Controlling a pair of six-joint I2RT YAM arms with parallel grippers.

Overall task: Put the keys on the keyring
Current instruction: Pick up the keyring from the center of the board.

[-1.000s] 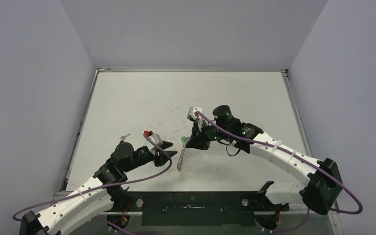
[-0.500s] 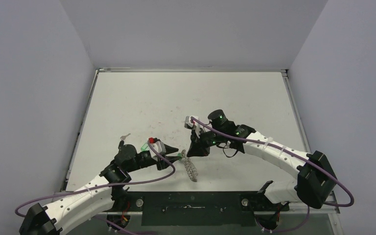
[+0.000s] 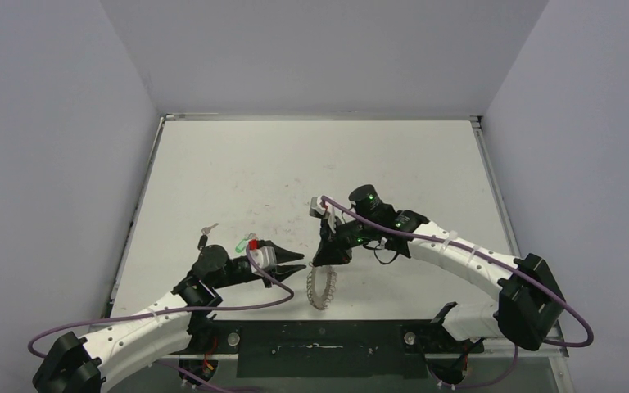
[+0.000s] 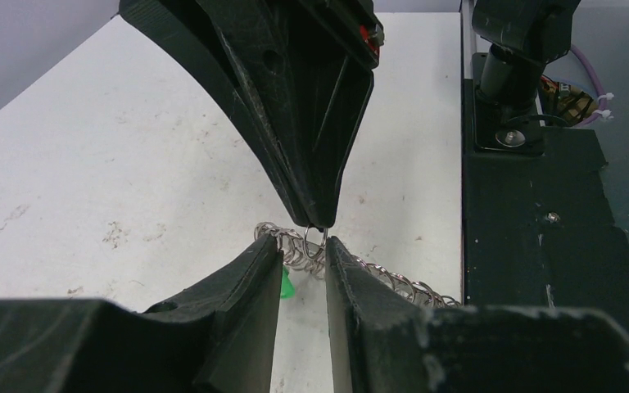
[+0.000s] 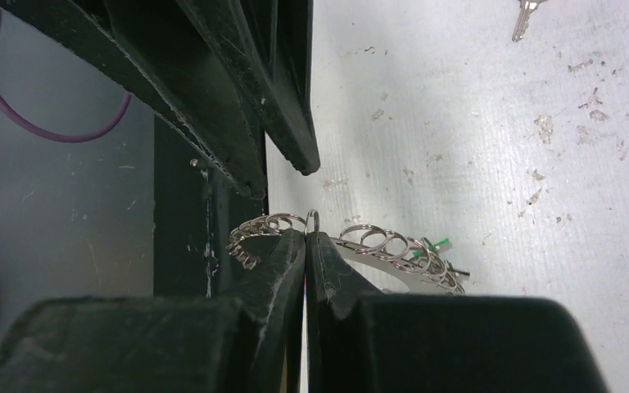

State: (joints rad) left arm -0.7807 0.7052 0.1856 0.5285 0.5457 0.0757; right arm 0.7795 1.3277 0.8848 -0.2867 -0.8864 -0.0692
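Note:
The keyring [image 3: 321, 286], a silver hoop rimmed with small loops, hangs near the table's front edge. My right gripper [image 3: 325, 260] is shut on one loop of its rim [image 5: 312, 219]. My left gripper [image 3: 299, 264] is open, with its fingertips [image 4: 264, 255] either side of that same loop [image 4: 314, 243], just below the right gripper's tips [image 4: 315, 214]. A green-headed key [image 5: 435, 243] lies against the ring's rim; it also shows in the left wrist view [image 4: 285, 283]. The black-headed key [image 3: 209, 228] lies on the table to the left [image 5: 526, 16]. I cannot make out the plain silver key for certain.
The white table [image 3: 237, 164] ends at a black front strip [image 3: 319, 340] right beside the ring. Grey walls stand at the left, back and right. A purple cable [image 3: 278, 282] loops beside the left wrist.
The right gripper has come down and towards the front edge with the ring, which has swung from edge-on to face-on. The left gripper has moved in to the ring.

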